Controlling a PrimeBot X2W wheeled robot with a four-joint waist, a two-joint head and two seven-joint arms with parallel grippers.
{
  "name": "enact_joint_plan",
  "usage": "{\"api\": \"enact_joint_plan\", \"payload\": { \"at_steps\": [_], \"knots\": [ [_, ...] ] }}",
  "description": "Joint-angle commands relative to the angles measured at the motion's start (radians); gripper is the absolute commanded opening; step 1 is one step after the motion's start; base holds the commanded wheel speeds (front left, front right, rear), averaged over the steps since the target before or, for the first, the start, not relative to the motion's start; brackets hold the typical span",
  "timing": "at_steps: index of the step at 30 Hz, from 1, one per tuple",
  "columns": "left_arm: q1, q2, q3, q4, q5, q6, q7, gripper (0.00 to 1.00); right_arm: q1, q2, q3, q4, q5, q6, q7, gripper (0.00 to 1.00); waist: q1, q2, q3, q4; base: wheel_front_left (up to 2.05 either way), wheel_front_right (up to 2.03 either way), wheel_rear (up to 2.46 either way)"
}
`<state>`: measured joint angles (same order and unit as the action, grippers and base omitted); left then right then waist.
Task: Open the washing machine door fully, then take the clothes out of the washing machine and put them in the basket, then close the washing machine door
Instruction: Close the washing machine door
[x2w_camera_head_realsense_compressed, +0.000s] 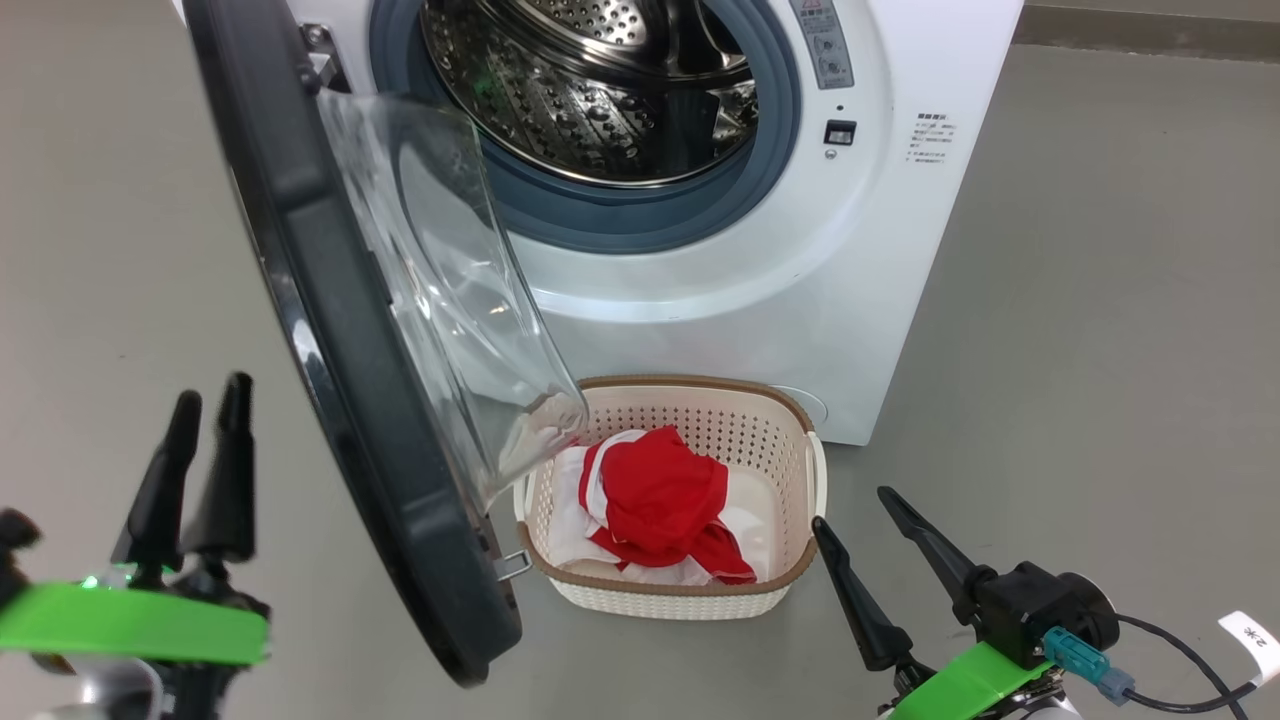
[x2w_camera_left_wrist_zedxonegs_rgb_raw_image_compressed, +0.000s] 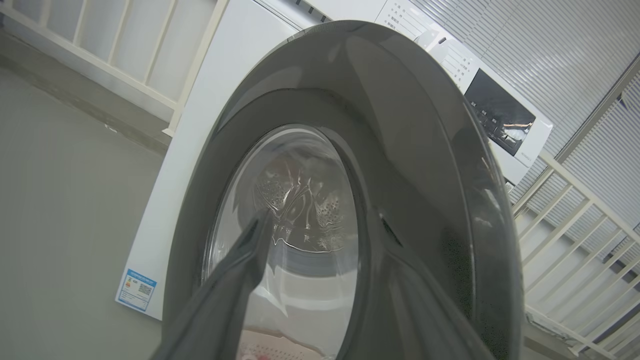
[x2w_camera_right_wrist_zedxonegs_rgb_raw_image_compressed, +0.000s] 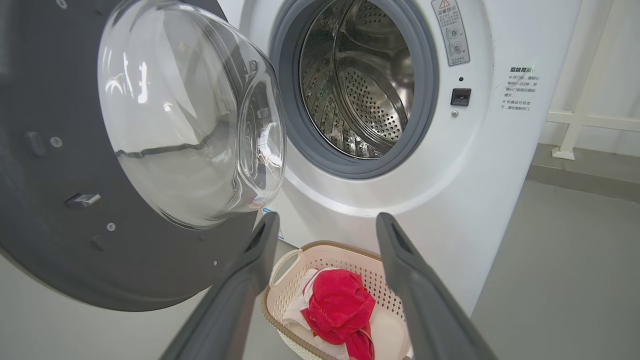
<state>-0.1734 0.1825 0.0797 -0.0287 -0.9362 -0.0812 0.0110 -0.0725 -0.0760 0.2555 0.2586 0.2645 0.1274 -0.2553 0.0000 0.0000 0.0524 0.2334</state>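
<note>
Head view: the clothes (x2w_camera_head_realsense_compressed: 660, 500) lay in the basket (x2w_camera_head_realsense_compressed: 690, 382) on the floor (x2w_camera_head_realsense_compressed: 1100, 350) at the washing machine (x2w_camera_head_realsense_compressed: 800, 300) foot. The washing machine door (x2w_camera_head_realsense_compressed: 340, 380) stood open. The left gripper (x2w_camera_head_realsense_compressed: 213, 390) and right gripper (x2w_camera_head_realsense_compressed: 852, 508) gaped, holding nothing.

Left wrist view: 2 fingers (x2w_camera_left_wrist_zedxonegs_rgb_raw_image_compressed: 235, 290) faced the door's outer glass.

Right wrist view: the drum (x2w_camera_right_wrist_zedxonegs_rgb_raw_image_compressed: 370, 90) looked bare.

Closing probably wanted a steady push on the black rim until it latched.

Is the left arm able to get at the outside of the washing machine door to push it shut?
Probably yes: the left gripper is open beside the washing machine door, on its outer side, facing the black rim, with nothing visibly between them.
</note>
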Motion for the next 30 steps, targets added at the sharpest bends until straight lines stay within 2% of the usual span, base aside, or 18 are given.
{"api": "enact_joint_plan", "payload": {
  "at_steps": [1, 4, 6, 12, 14, 18, 30],
  "knots": [
    [-0.011, 0.041, 0.019, -0.016, 0.057, -0.011, -0.036, 1.00, -0.048, 0.004, 0.022, -0.022, 0.010, 0.003, -0.006, 1.00, 0.0000, 0.0000, 0.001, -0.001, 0.00, 0.00, 0.00],
    [-0.002, 0.056, -0.022, 0.020, 0.222, -0.003, -0.151, 1.00, -0.050, 0.004, 0.024, -0.021, 0.010, 0.003, -0.006, 1.00, 0.0000, 0.0000, 0.002, -0.005, 0.00, 0.00, 0.00],
    [0.001, 0.055, -0.040, 0.042, 0.292, 0.005, -0.209, 1.00, -0.051, 0.005, 0.026, -0.020, 0.009, 0.003, -0.006, 1.00, 0.0000, 0.0000, 0.002, -0.007, 0.00, 0.00, 0.00],
    [0.028, 0.053, -0.056, 0.082, 0.472, 0.066, -0.266, 1.00, -0.048, 0.007, 0.027, -0.018, 0.009, 0.003, -0.006, 1.00, 0.0000, 0.0000, -0.006, -0.019, 0.00, 0.00, 0.00],
    [0.039, 0.045, -0.051, 0.088, 0.511, 0.087, -0.270, 1.00, -0.045, 0.007, 0.026, -0.019, 0.008, 0.003, -0.006, 1.00, 0.0000, 0.0000, -0.009, -0.022, 0.00, 0.00, 0.00],
    [0.058, 0.032, -0.047, 0.093, 0.574, 0.100, -0.272, 1.00, -0.042, 0.009, 0.024, -0.022, 0.002, 0.003, -0.006, 1.00, 0.0000, 0.0000, -0.013, -0.027, 0.00, 0.00, 0.00],
    [0.140, -0.049, -0.012, 0.094, 0.677, 0.086, -0.273, 1.00, -0.034, 0.017, 0.013, -0.034, -0.010, 0.003, -0.006, 1.00, 0.0000, 0.0000, -0.015, -0.033, 0.00, 0.00, 0.00]
  ]
}}
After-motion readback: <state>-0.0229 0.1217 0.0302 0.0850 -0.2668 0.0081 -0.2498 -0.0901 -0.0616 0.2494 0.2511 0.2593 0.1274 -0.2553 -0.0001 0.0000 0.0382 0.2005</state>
